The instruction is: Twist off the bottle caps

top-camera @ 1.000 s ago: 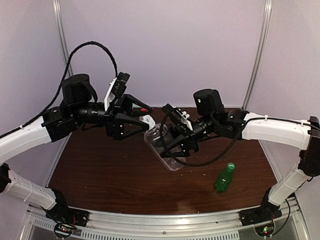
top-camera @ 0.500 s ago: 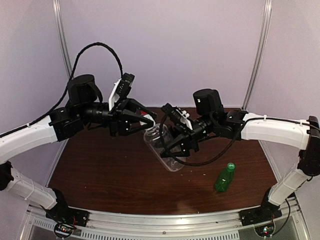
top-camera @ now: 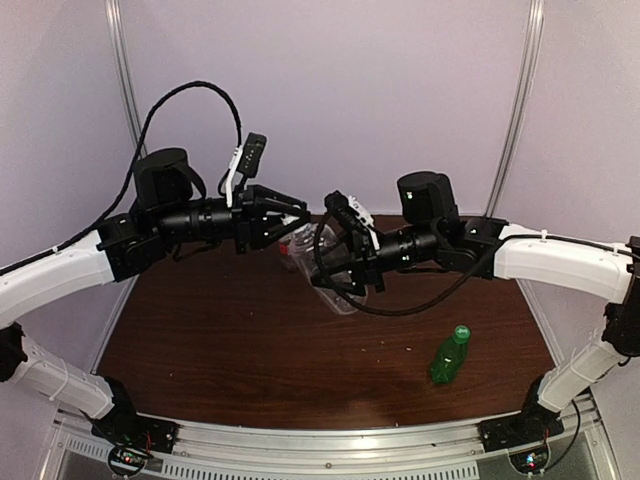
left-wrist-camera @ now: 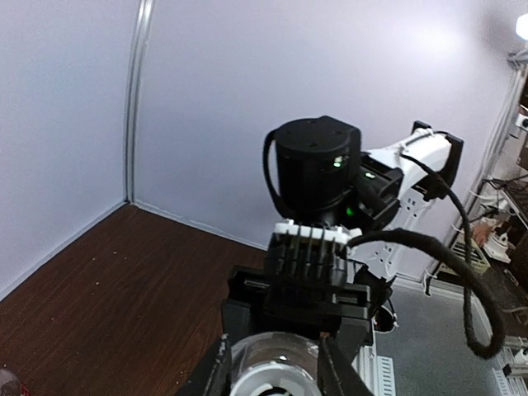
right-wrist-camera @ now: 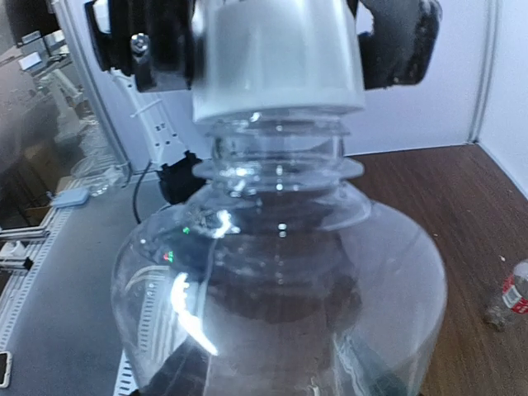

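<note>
Left fingers (right-wrist-camera: 400, 45): closed on the white cap (right-wrist-camera: 276, 58), one black finger on each flank, at the top of the right wrist frame.

White cap: smooth, opaque, straight-walled plastic, seated on a ringed neck.

Clear bottle (right-wrist-camera: 280, 272): glossy, transparent and round-shouldered. It is held off the desk (top-camera: 220, 330) at the centre of the overhead frame, long axis clearly tilted, neck towards frame left.

Right fingers (top-camera: 345, 270): clamped round the bottle's body.

Judgement: the left arm owns the cap, and the twist must run about that shared axis.

Green bottle (top-camera: 450, 355): standing at lower right, green cap (top-camera: 461, 331) on, untouched.
</note>
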Action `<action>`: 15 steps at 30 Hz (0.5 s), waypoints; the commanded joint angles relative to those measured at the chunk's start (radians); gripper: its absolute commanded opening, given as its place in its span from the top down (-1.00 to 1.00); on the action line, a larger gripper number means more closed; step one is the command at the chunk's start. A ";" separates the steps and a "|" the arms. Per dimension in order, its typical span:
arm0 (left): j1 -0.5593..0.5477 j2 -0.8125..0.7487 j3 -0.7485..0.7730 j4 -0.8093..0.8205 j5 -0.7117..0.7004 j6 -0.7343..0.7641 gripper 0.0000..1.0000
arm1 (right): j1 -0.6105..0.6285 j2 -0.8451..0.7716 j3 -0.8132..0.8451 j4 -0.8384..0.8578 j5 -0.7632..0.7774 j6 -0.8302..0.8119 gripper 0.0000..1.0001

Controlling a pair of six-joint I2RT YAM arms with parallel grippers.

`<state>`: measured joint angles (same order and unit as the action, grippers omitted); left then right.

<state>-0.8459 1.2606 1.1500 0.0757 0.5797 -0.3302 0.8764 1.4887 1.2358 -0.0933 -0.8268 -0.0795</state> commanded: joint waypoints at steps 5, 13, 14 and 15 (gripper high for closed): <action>-0.016 0.045 0.027 -0.047 -0.406 -0.245 0.51 | 0.008 -0.026 -0.046 0.124 0.523 0.011 -0.08; -0.016 0.085 0.064 -0.066 -0.412 -0.221 0.26 | 0.027 -0.022 -0.052 0.123 0.573 -0.011 -0.08; -0.015 0.078 0.062 -0.065 -0.409 -0.205 0.14 | 0.027 -0.024 -0.054 0.117 0.555 -0.016 -0.08; -0.015 0.069 0.059 -0.063 -0.405 -0.188 0.05 | 0.027 -0.026 -0.056 0.108 0.532 -0.019 -0.08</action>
<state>-0.8608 1.3537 1.1896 0.0483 0.1986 -0.5514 0.9138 1.4887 1.1843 -0.0410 -0.3477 -0.1051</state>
